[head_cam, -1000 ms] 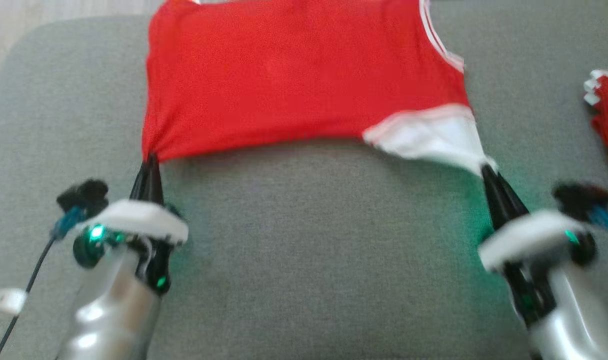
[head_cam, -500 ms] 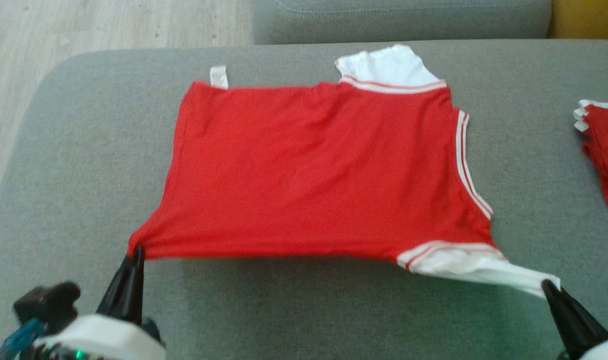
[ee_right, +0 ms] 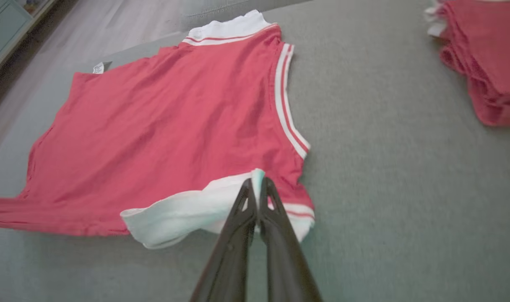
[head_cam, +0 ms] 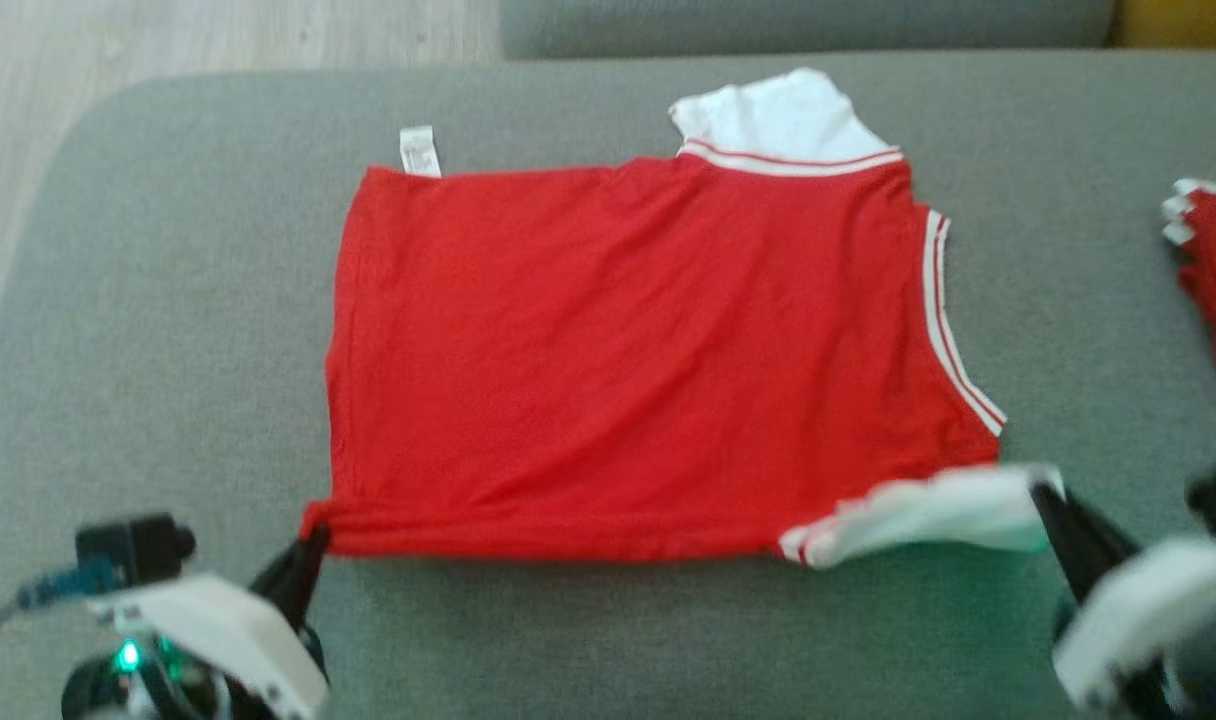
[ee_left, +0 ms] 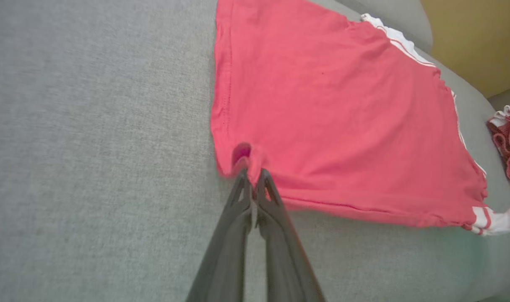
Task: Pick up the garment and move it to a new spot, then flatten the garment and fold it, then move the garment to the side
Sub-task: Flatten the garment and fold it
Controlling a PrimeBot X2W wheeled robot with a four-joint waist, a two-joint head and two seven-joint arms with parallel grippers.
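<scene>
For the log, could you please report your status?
Left gripper shut on garment corner. Right gripper shut on white sleeve. Garment lies spread; red pile apart.

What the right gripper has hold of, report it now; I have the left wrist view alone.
Observer: The right gripper is shut on the near white sleeve of the garment.
Operator: Tell me whether that sleeve lies flat.
Observer: It does not. It is bunched and curls up toward the fingertips.
Operator: Describe the garment's far left corner.
Observer: A small white label sticks out past the edge there, over the grey cushion.
</scene>
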